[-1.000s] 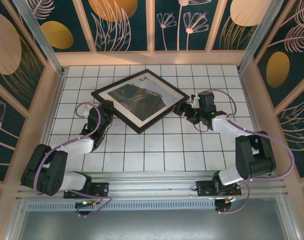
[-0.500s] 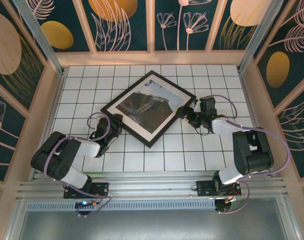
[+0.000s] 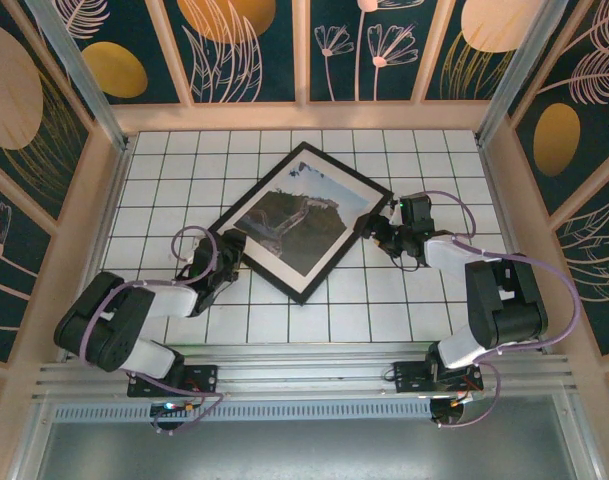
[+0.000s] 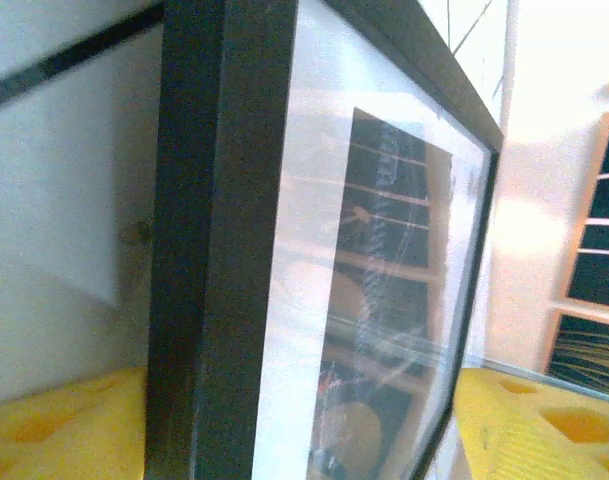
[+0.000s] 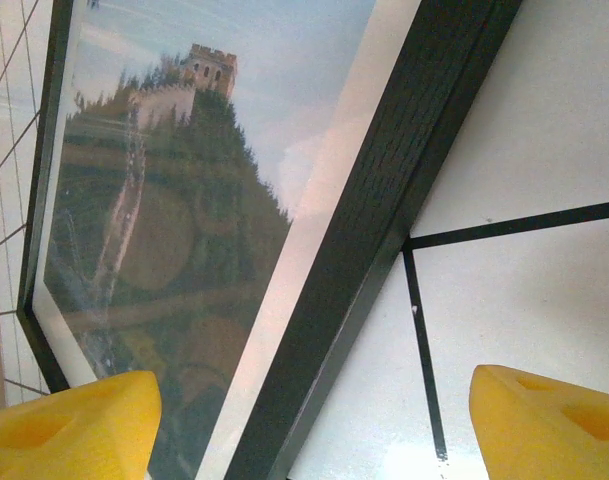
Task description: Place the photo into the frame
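Note:
The black frame (image 3: 346,168) lies flat on the white tiled table, turned like a diamond, with the photo (image 3: 294,215) of a stone wall on green hills showing inside it. My left gripper (image 3: 231,250) is at the frame's near-left edge. In the left wrist view its yellow fingertips (image 4: 54,430) stand wide apart, open, with the frame's black rail (image 4: 204,250) and the photo (image 4: 394,300) between them. My right gripper (image 3: 372,228) is at the right corner. It is open, one pad over the photo (image 5: 164,200), the other over bare tile, the frame's rail (image 5: 384,220) between them.
The tiled table (image 3: 384,300) is boxed in by wooden rails and dark patterned panels at the back (image 3: 304,60) and on both sides. Bare tiles lie in front of the frame, between the two arms.
The frame has slid toward the near right and turned a little. My left arm drew back nearer and its jaws opened wide. The right gripper shifted slightly nearer and stayed open.

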Action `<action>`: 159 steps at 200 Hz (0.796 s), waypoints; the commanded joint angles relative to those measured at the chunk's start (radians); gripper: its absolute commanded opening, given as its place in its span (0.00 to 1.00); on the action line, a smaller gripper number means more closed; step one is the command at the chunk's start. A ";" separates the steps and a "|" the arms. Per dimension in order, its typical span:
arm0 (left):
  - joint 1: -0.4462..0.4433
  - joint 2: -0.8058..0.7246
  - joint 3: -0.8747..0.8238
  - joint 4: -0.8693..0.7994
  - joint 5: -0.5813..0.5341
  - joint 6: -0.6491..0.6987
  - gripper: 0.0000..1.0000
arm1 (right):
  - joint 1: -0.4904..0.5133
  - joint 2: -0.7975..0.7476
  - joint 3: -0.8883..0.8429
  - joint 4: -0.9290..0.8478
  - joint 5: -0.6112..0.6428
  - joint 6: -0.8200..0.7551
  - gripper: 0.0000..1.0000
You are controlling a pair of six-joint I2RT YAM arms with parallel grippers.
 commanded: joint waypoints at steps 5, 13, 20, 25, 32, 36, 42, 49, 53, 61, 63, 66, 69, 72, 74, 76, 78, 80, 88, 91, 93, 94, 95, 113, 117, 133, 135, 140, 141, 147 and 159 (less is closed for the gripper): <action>-0.001 -0.088 0.011 -0.152 -0.088 0.163 0.84 | -0.007 -0.001 0.013 -0.025 0.033 -0.040 0.81; 0.000 -0.116 0.020 -0.200 -0.114 0.216 0.85 | -0.006 -0.002 0.015 -0.033 0.040 -0.047 0.81; 0.001 -0.143 0.032 -0.240 -0.136 0.282 0.86 | -0.003 -0.004 0.015 -0.039 0.050 -0.051 0.81; 0.002 -0.158 0.047 -0.267 -0.155 0.336 0.87 | -0.003 -0.006 0.014 -0.040 0.056 -0.053 0.81; 0.003 -0.179 0.071 -0.313 -0.182 0.420 0.90 | 0.003 -0.008 0.014 -0.040 0.064 -0.055 0.81; 0.005 -0.188 0.090 -0.342 -0.197 0.463 0.91 | 0.007 -0.009 0.012 -0.039 0.069 -0.055 0.81; 0.008 -0.198 0.120 -0.373 -0.216 0.542 0.93 | 0.016 -0.008 0.014 -0.036 0.077 -0.055 0.81; 0.013 -0.204 0.150 -0.393 -0.231 0.621 0.95 | 0.026 -0.006 0.014 -0.032 0.087 -0.055 0.81; 0.018 -0.203 0.168 -0.400 -0.235 0.663 0.96 | 0.034 -0.004 0.014 -0.029 0.092 -0.055 0.81; 0.032 -0.195 0.201 -0.408 -0.227 0.740 0.99 | 0.047 0.001 0.017 -0.022 0.103 -0.055 0.81; 0.037 -0.190 0.209 -0.405 -0.221 0.763 0.98 | 0.051 0.002 0.017 -0.019 0.106 -0.055 0.81; 0.045 -0.181 0.222 -0.402 -0.208 0.790 0.98 | 0.055 0.005 0.018 -0.015 0.110 -0.053 0.81; 0.055 -0.170 0.238 -0.403 -0.196 0.813 0.98 | 0.058 0.007 0.017 -0.010 0.113 -0.051 0.82; 0.064 -0.158 0.251 -0.402 -0.183 0.835 0.98 | 0.061 0.008 0.017 -0.004 0.115 -0.051 0.82; 0.072 -0.150 0.262 -0.401 -0.173 0.848 0.99 | 0.064 0.010 0.018 -0.001 0.116 -0.048 0.82; 0.077 -0.139 0.271 -0.402 -0.163 0.860 0.99 | 0.065 0.012 0.017 0.003 0.118 -0.046 0.82; 0.084 -0.129 0.282 -0.399 -0.153 0.874 0.99 | 0.067 0.012 0.017 0.006 0.119 -0.045 0.82; 0.090 -0.117 0.293 -0.398 -0.142 0.886 0.98 | 0.069 0.015 0.016 0.011 0.120 -0.042 0.82; 0.114 -0.067 0.337 -0.398 -0.107 0.925 0.98 | 0.072 0.020 0.015 0.026 0.124 -0.035 0.82; 0.121 -0.049 0.354 -0.398 -0.099 0.938 0.99 | 0.075 0.022 0.015 0.031 0.124 -0.032 0.83; 0.126 -0.033 0.366 -0.398 -0.091 0.946 0.99 | 0.075 0.024 0.015 0.035 0.126 -0.030 0.83; 0.128 -0.027 0.370 -0.396 -0.088 0.952 0.99 | 0.075 0.025 0.015 0.037 0.126 -0.029 0.83; 0.131 -0.021 0.375 -0.395 -0.085 0.957 0.99 | 0.075 0.025 0.016 0.039 0.126 -0.028 0.83; 0.155 0.114 0.478 -0.394 -0.049 1.037 0.99 | 0.086 0.042 0.022 0.069 0.130 -0.016 0.84; 0.159 0.145 0.500 -0.398 -0.042 1.051 0.99 | 0.089 0.046 0.023 0.074 0.132 -0.013 0.85; 0.181 0.251 0.602 -0.429 0.018 1.086 0.99 | 0.098 0.066 0.034 0.087 0.137 -0.005 0.86; 0.183 0.275 0.612 -0.433 0.023 1.090 0.99 | 0.098 0.067 0.035 0.089 0.138 -0.004 0.86; 0.189 0.308 0.632 -0.440 0.035 1.100 0.99 | 0.101 0.072 0.034 0.095 0.141 0.000 0.86; 0.189 0.313 0.632 -0.442 0.037 1.102 0.98 | 0.102 0.073 0.034 0.096 0.142 0.001 0.86; 0.194 0.339 0.672 -0.447 0.040 1.112 0.99 | 0.104 0.079 0.032 0.107 0.143 0.007 0.86; 0.204 0.379 0.711 -0.464 0.051 1.130 0.98 | 0.110 0.091 0.030 0.132 0.136 0.020 0.86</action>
